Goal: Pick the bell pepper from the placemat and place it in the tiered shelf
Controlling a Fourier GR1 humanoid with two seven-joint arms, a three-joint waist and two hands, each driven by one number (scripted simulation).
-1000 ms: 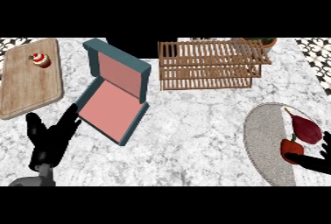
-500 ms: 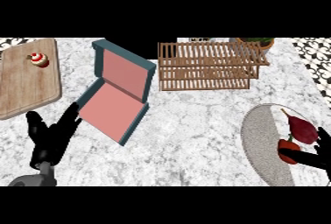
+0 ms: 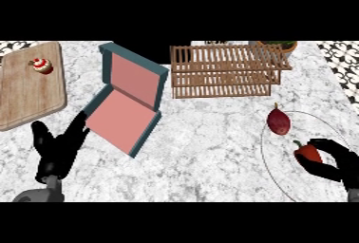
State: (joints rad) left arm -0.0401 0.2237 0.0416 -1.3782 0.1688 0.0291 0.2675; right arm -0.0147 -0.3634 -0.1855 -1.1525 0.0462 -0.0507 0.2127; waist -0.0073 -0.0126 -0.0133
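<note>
A red bell pepper with a green stem sits on the round placemat at the right. My right hand comes in from the lower right corner, its thumb and fingers curled round the pepper. The wooden tiered shelf stands at the back, a little right of the middle, well beyond the hand. My left hand rests open at the lower left, fingers up.
A dark red oblong vegetable lies on the placemat just beyond the pepper. A teal box with a pink inside stands open left of the shelf. A wooden board at the far left carries a cupcake. A potted plant stands behind the shelf.
My right hand has moved further in over the placemat and curled round the bell pepper. The left hand has stayed where it was.
</note>
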